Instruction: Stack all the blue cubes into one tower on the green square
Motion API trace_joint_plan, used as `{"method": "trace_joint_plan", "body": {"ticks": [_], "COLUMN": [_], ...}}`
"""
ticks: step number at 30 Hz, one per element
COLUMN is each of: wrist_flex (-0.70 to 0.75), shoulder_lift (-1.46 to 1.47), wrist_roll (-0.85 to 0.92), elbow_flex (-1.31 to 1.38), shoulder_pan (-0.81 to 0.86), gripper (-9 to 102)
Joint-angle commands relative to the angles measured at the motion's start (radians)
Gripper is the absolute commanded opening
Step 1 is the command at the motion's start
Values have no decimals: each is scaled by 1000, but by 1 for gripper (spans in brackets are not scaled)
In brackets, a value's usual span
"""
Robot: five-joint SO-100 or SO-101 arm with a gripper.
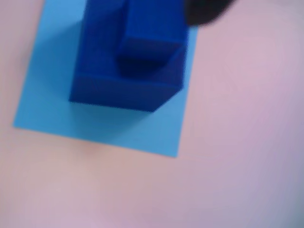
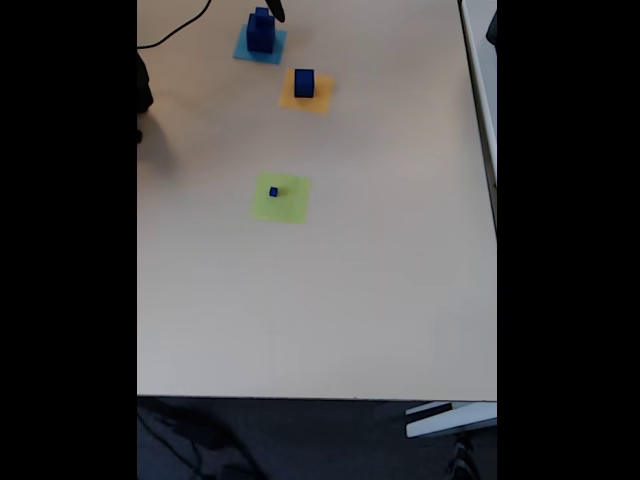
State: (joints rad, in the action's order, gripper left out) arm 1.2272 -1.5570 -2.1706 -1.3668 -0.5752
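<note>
A large dark blue cube point(image 1: 118, 90) stands on the flat light-blue paper square point(image 1: 99, 128), with a smaller blue cube point(image 1: 149, 28) on top of it. In the fixed view this pair point(image 2: 260, 32) sits at the far edge of the table. Another blue cube point(image 2: 304, 82) rests on the orange square point(image 2: 318, 100). A tiny blue cube point(image 2: 273, 191) lies on the green square point(image 2: 288, 205), left of its centre. My gripper point(image 2: 276, 12) shows only as a dark tip point(image 1: 204, 10) right beside the upper cube, and its jaws are hidden.
The pale table top point(image 2: 320, 300) stretches wide toward the near edge. A black cable point(image 2: 175, 35) runs along the far left, beside a dark object point(image 2: 144, 90) at the left border. The table's right edge point(image 2: 487, 150) lies well away from the squares.
</note>
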Motion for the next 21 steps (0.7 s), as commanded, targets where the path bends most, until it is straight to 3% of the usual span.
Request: {"method": "trace_joint_plan", "body": {"ticks": [1, 10, 21], "wrist_flex": [-11, 5, 34], "shoulder_lift": [32, 84, 129], "wrist_roll": [-49, -91, -14], "elbow_flex": [89, 110, 121], "shoulder_pan": [-21, -69, -95], "gripper": [30, 30, 29]}}
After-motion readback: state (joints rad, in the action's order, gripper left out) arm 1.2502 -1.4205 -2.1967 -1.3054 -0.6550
